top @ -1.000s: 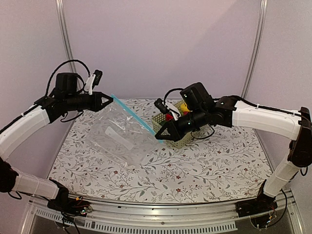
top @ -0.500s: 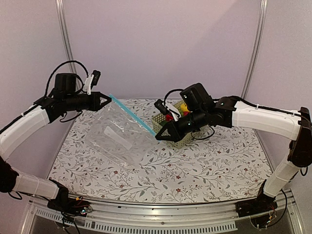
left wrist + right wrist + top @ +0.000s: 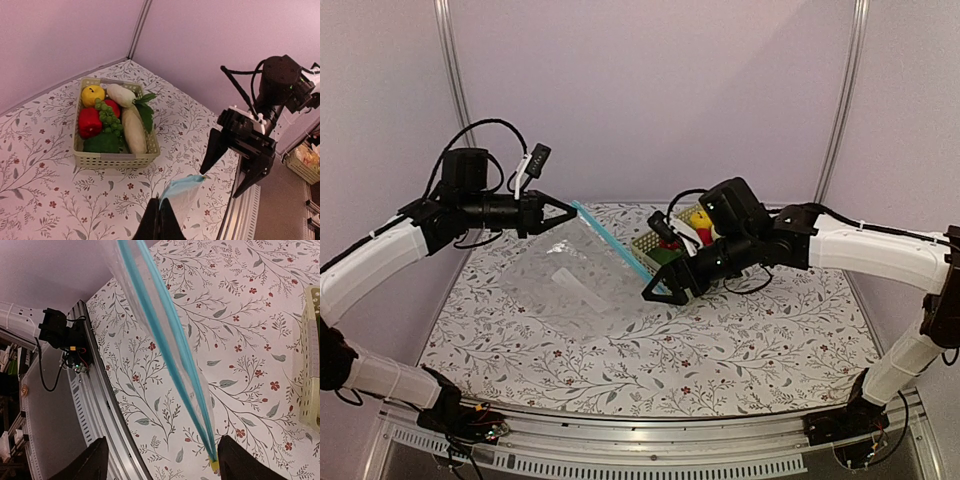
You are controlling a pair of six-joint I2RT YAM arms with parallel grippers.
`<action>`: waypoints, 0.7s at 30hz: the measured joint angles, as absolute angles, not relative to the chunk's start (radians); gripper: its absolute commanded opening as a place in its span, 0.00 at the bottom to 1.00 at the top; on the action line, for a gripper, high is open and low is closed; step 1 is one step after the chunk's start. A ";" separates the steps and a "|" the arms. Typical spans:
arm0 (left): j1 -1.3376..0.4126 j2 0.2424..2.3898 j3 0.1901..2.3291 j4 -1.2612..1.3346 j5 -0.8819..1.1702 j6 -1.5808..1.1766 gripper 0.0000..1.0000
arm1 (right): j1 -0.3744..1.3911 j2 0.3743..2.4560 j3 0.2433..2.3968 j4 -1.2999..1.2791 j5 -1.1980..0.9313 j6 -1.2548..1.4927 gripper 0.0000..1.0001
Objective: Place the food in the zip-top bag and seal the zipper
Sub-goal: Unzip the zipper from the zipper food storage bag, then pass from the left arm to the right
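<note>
Floral counter (image 3: 740, 350): left end effector (image 3: 570, 210) pinches the light-blue zipper (image 3: 610, 245) of a floppy see-through zip-top bag (image 3: 560, 285) at ten o'clock. The right end effector (image 3: 655, 290) is spread astride its far end. Toy food (image 3: 107, 122) sits in a pale lattice basket (image 3: 115, 160), one o'clock. Likely mouth-opening; next, grip one lip.

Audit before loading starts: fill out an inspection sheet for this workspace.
Surface: floral-print tablecloth, lying smooth.
Job's things: see-through plastic zip-top bag lifted by its light-blue zipper strip, no food inside; toy fruits and vegetables in the pale green lattice basket.
Clutter: nothing seen.
Grippers: left gripper shut on one zipper end; right gripper open, straddling the other end.
Cables: black cables looped at both wrists.
Surroundings: lilac walls, metal corner posts.
</note>
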State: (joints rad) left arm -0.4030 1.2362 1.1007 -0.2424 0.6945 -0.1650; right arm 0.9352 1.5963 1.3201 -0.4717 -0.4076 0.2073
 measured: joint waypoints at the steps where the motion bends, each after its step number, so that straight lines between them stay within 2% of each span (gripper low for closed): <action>1: -0.424 1.237 1.101 -0.243 0.726 -0.152 0.00 | 0.936 1.573 1.312 -0.474 -0.392 0.207 0.84; 6: -0.489 1.259 1.116 -0.264 0.837 -0.101 0.00 | 0.936 1.420 1.289 -0.464 -0.308 0.210 0.87; 12: -0.506 1.291 1.123 -0.278 0.892 -0.078 0.00 | 0.941 1.325 1.283 -0.429 -0.263 0.208 0.73; 16: -0.514 1.298 1.125 -0.291 0.907 -0.071 0.00 | 0.952 1.382 1.288 -0.434 -0.252 0.205 0.63; 21: -0.517 1.298 1.128 -0.300 0.911 -0.065 0.00 | 0.976 1.484 1.301 -0.435 -0.265 0.208 0.56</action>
